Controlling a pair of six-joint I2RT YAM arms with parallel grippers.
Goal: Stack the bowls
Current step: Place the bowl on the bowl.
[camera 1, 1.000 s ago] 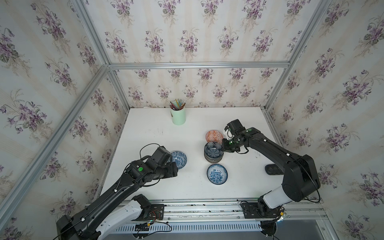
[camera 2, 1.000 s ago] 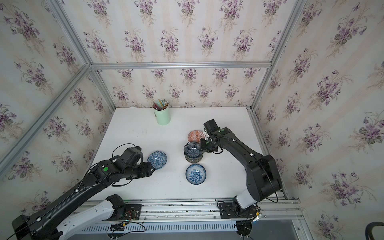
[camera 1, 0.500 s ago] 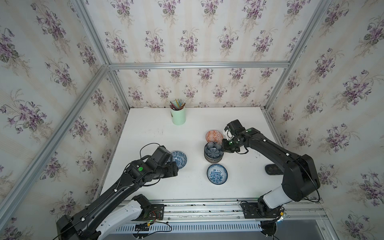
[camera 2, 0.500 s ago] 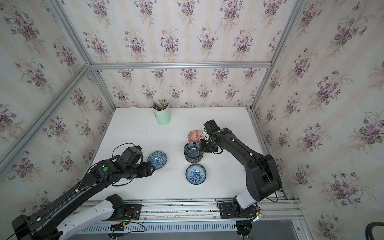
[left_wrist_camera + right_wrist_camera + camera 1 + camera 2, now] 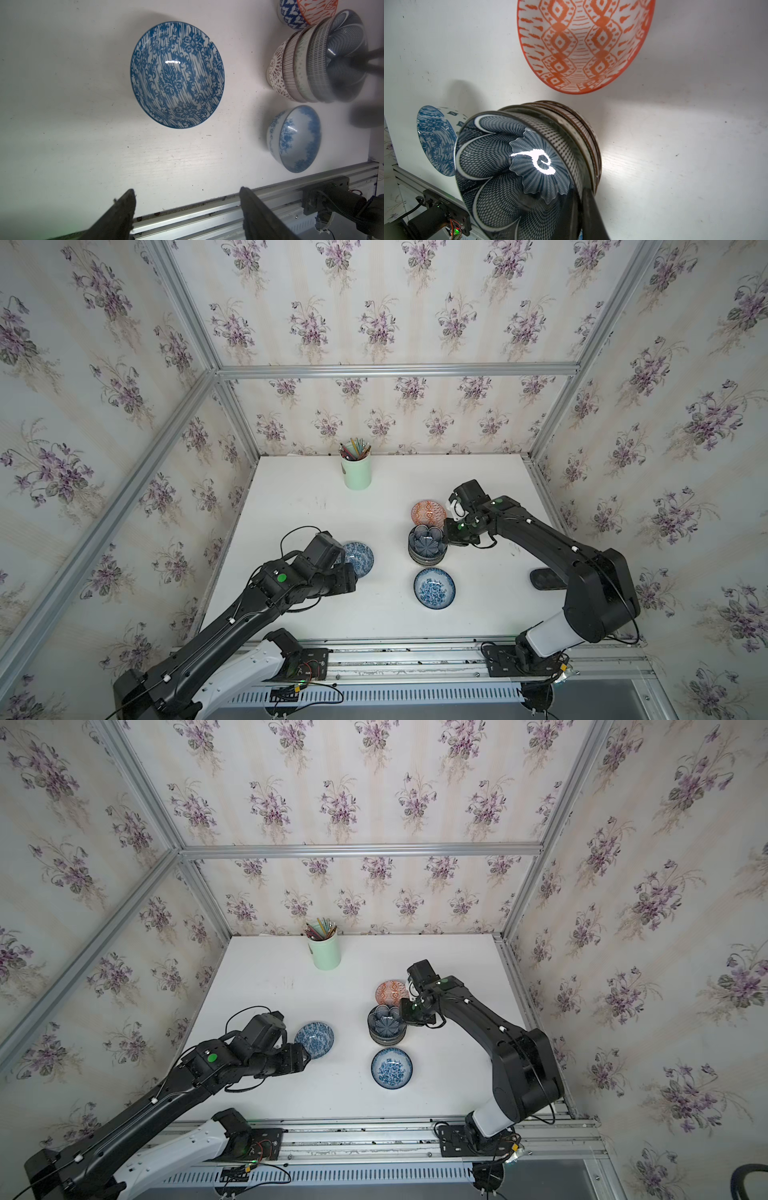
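Lettering (image 5: 443,200) on black bracket (image 5: 438,215), unreadable

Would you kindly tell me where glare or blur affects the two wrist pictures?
Right wrist view: a curled highlight glares in the dark navy petal-patterned ceramic bowl, and the jaws at its rim are blurred. Left wrist view: a small glint on the nearer blue-and-white floral ceramic bowl; the stack of bowls looks slightly soft.
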